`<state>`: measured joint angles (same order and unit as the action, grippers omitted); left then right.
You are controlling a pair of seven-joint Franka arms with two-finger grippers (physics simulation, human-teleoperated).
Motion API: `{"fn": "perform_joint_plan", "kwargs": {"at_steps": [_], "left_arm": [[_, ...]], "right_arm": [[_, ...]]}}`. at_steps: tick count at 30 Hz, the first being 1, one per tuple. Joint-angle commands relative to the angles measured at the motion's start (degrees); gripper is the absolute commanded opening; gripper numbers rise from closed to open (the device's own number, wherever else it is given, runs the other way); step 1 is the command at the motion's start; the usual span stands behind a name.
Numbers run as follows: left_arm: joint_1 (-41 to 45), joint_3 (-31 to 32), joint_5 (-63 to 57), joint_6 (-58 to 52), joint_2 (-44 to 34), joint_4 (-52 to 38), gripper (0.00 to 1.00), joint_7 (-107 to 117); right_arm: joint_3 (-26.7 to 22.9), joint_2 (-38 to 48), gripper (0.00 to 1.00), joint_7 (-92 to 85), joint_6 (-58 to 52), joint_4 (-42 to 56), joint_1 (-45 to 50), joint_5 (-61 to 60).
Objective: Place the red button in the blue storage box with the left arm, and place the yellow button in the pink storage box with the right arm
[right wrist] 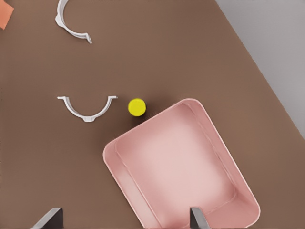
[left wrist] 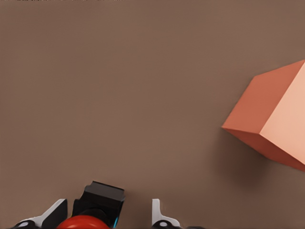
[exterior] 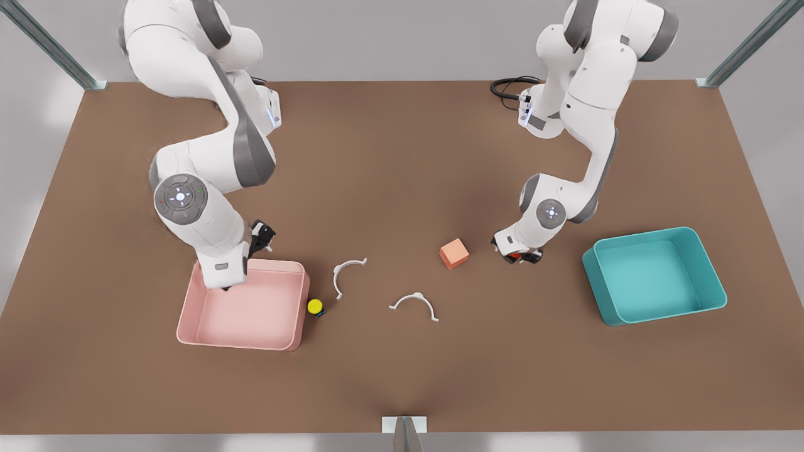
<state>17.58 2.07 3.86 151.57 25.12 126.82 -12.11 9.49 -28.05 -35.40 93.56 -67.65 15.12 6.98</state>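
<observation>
Hovering above the pink storage box (exterior: 242, 314), the right claw (right wrist: 126, 220) has its fingers spread apart and holds nothing. The yellow button (exterior: 315, 306) sits on the surface (exterior: 402, 157) just outside that box's wall, on the side toward the two white clips (exterior: 347, 274), a little ahead of this claw. So the right arm's step is not done; its next move, I judge, calls for shifting over the button, descending and closing on the small cap.

Further along, beside the salmon cube (exterior: 454, 253), the left claw (exterior: 519, 254) is low at the surface with the red button (left wrist: 84, 221) between its fingers, which are still open around it. Next comes a grip, a lift and a carry to the blue storage box (exterior: 653, 275), just beyond this claw.

Both boxes are empty.
</observation>
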Motion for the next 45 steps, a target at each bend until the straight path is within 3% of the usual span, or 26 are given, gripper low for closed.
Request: {"fn": "perform_joint_plan", "kwargs": {"at_steps": [1,9,12,14,16,21,23,24,25,29,33,34,36,39,45], "left_arm": [[0.0,0.0,-0.1,3.6,0.4,0.0,0.79,-7.9],[-1.2,0.0,-0.2,3.4,0.5,-0.2,0.48,-7.8],[-2.4,0.0,-0.2,-0.1,-3.2,-1.1,0.49,-7.6],[-6.8,-0.5,-0.4,-10.2,-8.7,-3.9,0.49,-12.8],[-16.5,-0.5,-0.4,-26.8,-10.3,-14.2,0.49,-28.0],[-33.5,-0.5,-0.4,-28.3,-5.3,-20.6,0.5,-55.6],[-33.4,-0.6,-0.4,-29.4,-1.5,-19.8,0.53,-56.0],[-33.1,-0.6,-0.5,-29.3,-0.1,-20.2,0.91,-55.9],[-33.0,-0.6,-0.5,-29.3,0.9,-20.3,1.0,-55.3],[-32.9,-0.5,-0.4,-32.2,1.2,-25.7,1.0,-48.6],[-21.6,-0.5,-1.9,-48.2,-3.9,-43.7,1.0,5.4],[-14.8,-4.2,-3.3,-49.0,-6.9,-43.6,1.0,13.3],[-5.0,-12.1,-3.4,-55.0,-8.8,-45.9,1.0,18.2],[-2.9,-11.7,-3.5,-62.3,-2.4,-58.1,1.0,23.8],[-1.6,-11.5,-3.4,-62.4,-1.7,-58.1,1.0,25.2]], "right_arm": [[0.1,-2.8,1.0,-13.1,8.9,-0.2,3.5,2.5],[-0.6,-13.9,1.0,-3.0,21.5,1.4,8.3,2.6],[-0.9,-15.9,1.0,-3.0,23.2,1.2,9.8,5.2],[-1.5,-17.4,1.0,-7.3,25.7,1.2,8.9,5.1],[-2.7,-19.0,1.0,-9.3,28.5,1.1,8.5,5.0],[-2.7,-20.6,1.0,-18.3,30.5,0.1,6.2,4.7],[-2.0,-20.5,1.0,-25.2,29.8,-1.7,5.0,1.7],[-1.9,-20.5,1.0,-26.4,29.7,-1.7,4.4,1.5],[-1.9,-20.6,1.0,-29.4,29.8,-2.0,4.2,0.5],[-2.1,-20.6,1.0,-37.2,29.8,-2.2,2.3,-4.9],[-2.1,-20.7,1.0,-41.1,26.9,-6.0,1.9,-4.9],[-2.1,-21.0,1.0,-41.2,25.4,-6.7,1.8,-4.6],[-2.0,-21.0,1.0,-40.3,25.5,-6.8,2.7,-1.6],[-2.0,-21.1,1.0,-40.2,26.1,-7.2,3.1,0.1],[-2.3,-21.7,1.0,-40.1,26.1,-7.3,2.9,1.7]]}}
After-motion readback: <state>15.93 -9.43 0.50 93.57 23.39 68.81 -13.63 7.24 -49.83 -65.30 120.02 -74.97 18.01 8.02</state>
